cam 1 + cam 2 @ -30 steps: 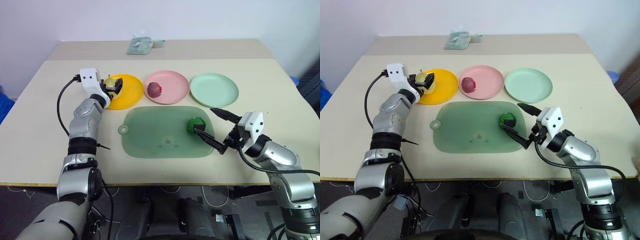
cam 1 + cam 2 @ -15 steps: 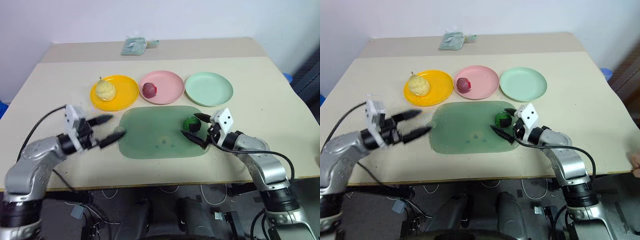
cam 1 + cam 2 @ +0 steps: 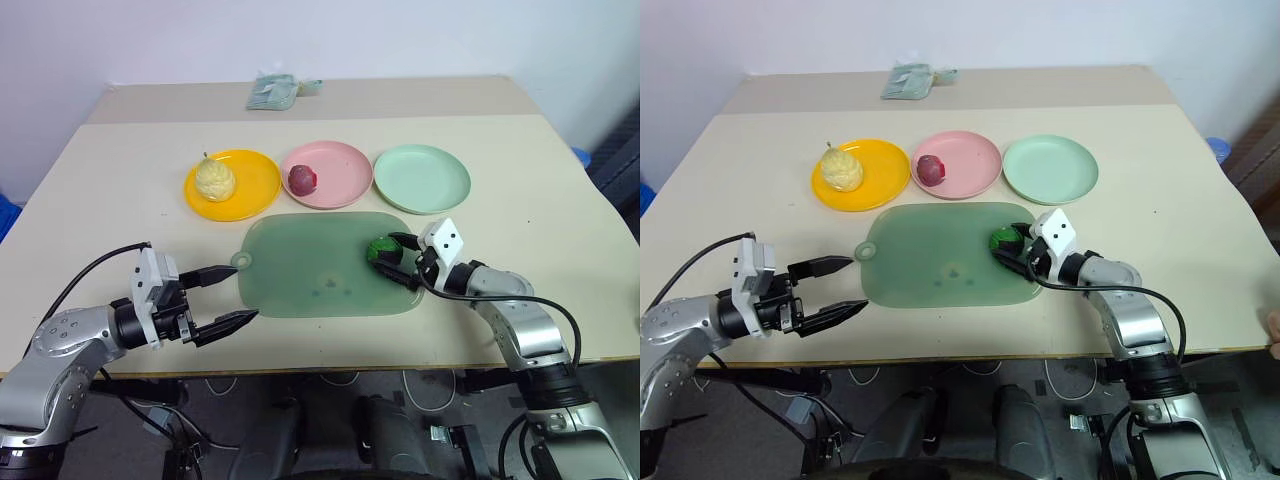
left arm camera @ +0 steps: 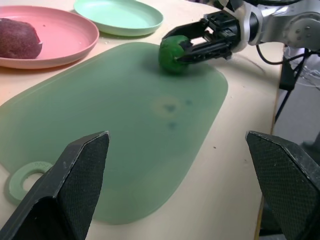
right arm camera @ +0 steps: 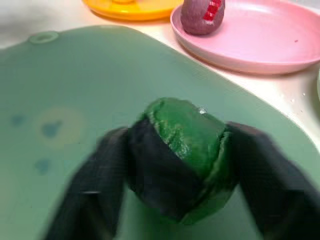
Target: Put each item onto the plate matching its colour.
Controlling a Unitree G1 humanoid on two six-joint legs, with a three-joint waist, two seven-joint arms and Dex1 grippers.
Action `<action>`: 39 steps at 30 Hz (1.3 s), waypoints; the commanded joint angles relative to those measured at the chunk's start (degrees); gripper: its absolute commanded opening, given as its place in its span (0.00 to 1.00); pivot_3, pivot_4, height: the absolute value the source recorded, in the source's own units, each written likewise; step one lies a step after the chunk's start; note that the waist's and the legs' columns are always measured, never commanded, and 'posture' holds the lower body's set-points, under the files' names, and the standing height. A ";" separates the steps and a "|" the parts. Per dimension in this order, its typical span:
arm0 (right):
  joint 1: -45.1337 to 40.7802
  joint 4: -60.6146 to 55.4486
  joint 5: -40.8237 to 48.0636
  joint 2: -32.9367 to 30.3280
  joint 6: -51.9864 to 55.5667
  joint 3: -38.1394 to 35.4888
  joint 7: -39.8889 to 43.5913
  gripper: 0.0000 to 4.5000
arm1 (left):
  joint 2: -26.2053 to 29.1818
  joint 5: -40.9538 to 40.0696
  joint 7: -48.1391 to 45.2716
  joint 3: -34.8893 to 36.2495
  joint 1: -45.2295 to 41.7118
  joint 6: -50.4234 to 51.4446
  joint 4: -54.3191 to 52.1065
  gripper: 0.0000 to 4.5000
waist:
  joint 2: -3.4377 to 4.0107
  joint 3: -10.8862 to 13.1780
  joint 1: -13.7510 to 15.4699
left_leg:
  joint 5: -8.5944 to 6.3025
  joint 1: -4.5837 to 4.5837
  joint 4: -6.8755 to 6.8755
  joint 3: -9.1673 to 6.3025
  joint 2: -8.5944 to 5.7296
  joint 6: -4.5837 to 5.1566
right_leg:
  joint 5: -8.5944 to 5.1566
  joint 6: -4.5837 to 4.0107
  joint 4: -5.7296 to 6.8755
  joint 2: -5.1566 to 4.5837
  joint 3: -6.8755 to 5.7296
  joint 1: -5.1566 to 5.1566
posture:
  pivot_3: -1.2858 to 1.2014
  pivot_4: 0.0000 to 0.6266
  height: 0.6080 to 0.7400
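Green ball between right end effector fingers.

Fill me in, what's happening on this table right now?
The right pincer is shut on the green ball, which sits on the green mat. The mint plate is bare. The yellow item lies on the yellow plate, the red one on the pink plate. The left pincer is open near the table's front edge.
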 commanded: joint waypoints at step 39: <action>-14.78 18.66 3.32 -5.28 -12.47 -14.22 8.95 1.00 | -9.41 6.50 19.34 -3.95 -2.23 -2.70 -4.85 1.00 | 0.08 0.03 -0.16 | 0.00 0.02 -0.19 -0.02 0.08 -0.02 | 0.14 0.03 -0.09 0.29 0.22 -0.02 | 0.52 0.24 1.00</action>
